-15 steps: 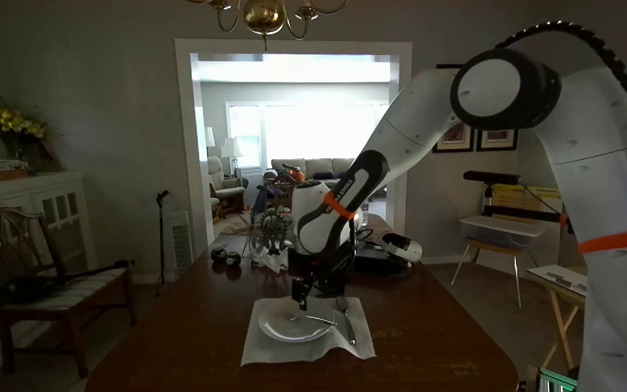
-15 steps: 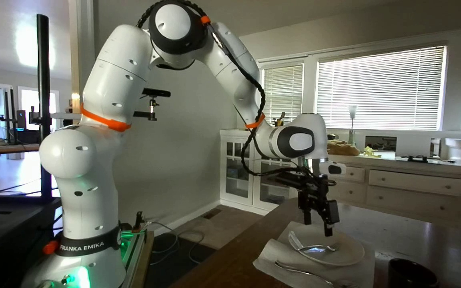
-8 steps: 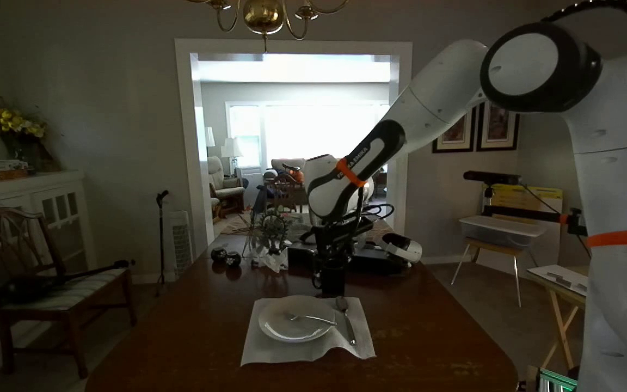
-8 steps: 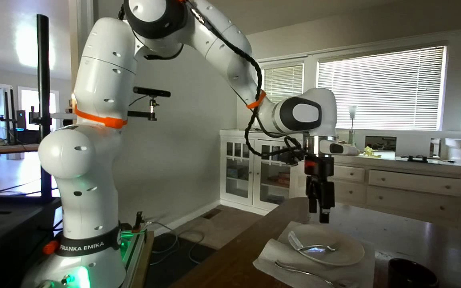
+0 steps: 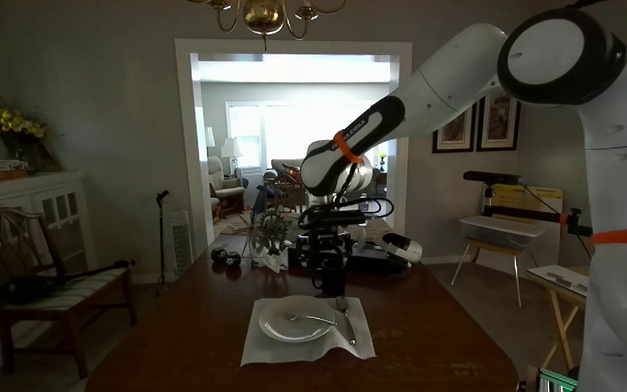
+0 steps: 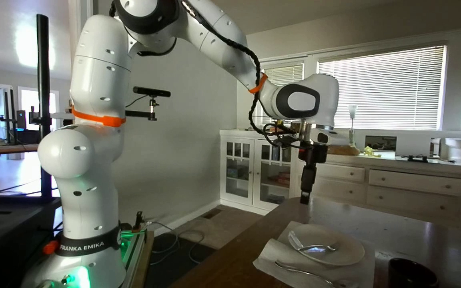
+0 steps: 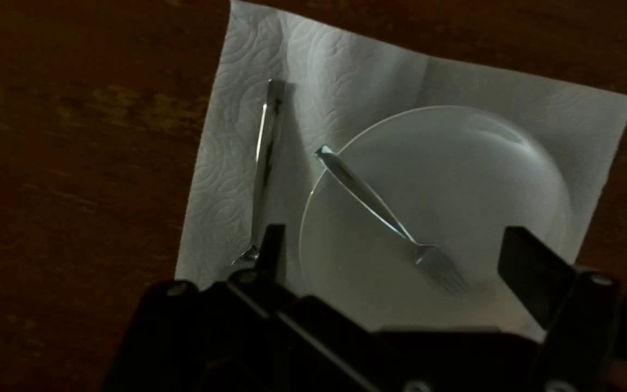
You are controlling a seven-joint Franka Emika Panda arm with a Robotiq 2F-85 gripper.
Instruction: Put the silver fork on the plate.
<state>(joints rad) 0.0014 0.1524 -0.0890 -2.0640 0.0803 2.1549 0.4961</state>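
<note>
Apparently the job is done: the fork (image 7: 384,214) rests on the plate (image 7: 482,174), handle overhanging the rim. Higher, the pincer (image 7: 393,239) gapes bare, presumably to leave the fork lying undisturbed.

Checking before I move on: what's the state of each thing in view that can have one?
Hand: open, holding nothing.
Paper towel: spread out, one edge rippled.
Plate: face up on the towel.
Silver fork: lying on the plate, handle end over the rim.
Spoon: lying beside the plate.
Black mug: upright; contents cannot be told.
Glass cabinet doors: shut.
Drawers: shut.
Window blinds: lowered.
</note>
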